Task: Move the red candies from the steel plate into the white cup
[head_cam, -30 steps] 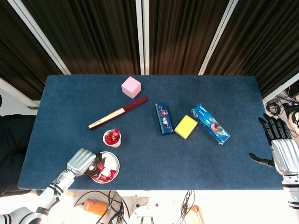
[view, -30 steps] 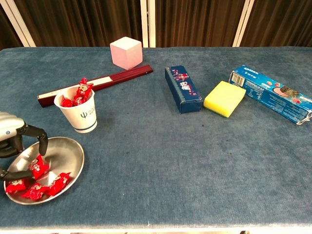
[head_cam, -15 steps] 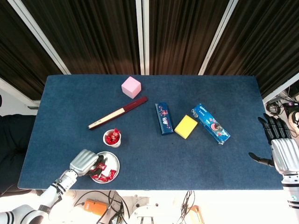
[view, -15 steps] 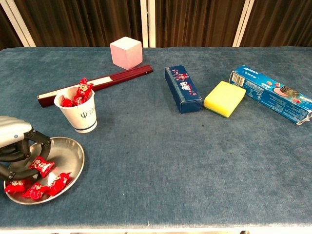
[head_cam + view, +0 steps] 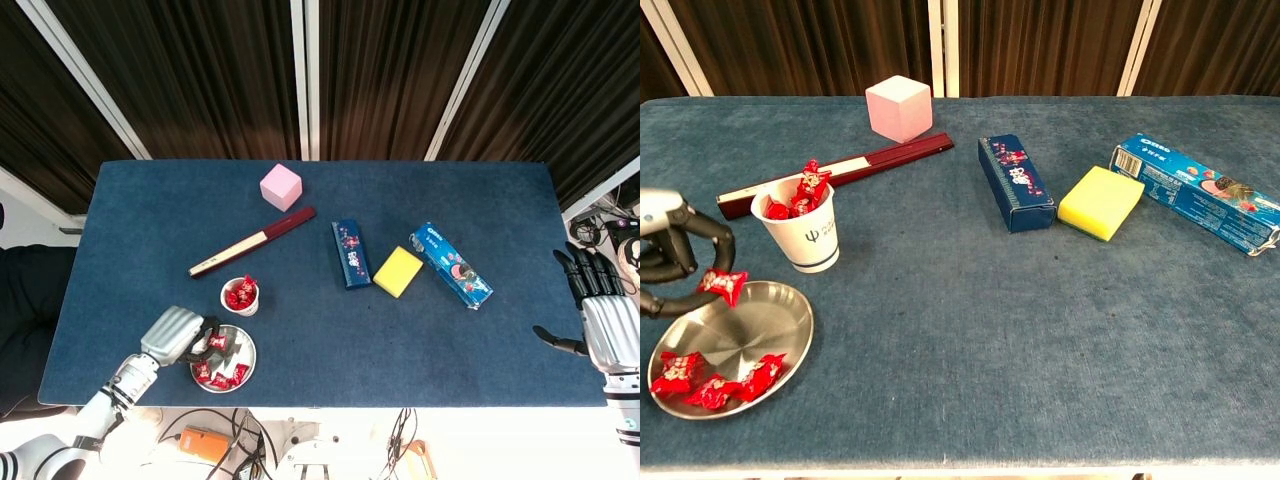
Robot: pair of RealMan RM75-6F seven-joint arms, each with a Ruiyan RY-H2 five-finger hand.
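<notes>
Above the steel plate (image 5: 790, 305) near the table's front-left edge, left hand (image 5: 175, 333) pinches a red candy (image 5: 722, 283); right hand (image 5: 598, 318) spread wide off the right edge

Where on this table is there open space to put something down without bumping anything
The widest bare patch is the near strip of the blue table, from the steel plate across to below the yellow sponge and cookie box. The far right corner also lies bare. It is crowded near the left: white cup, plate, fan and left robot hand.
</notes>
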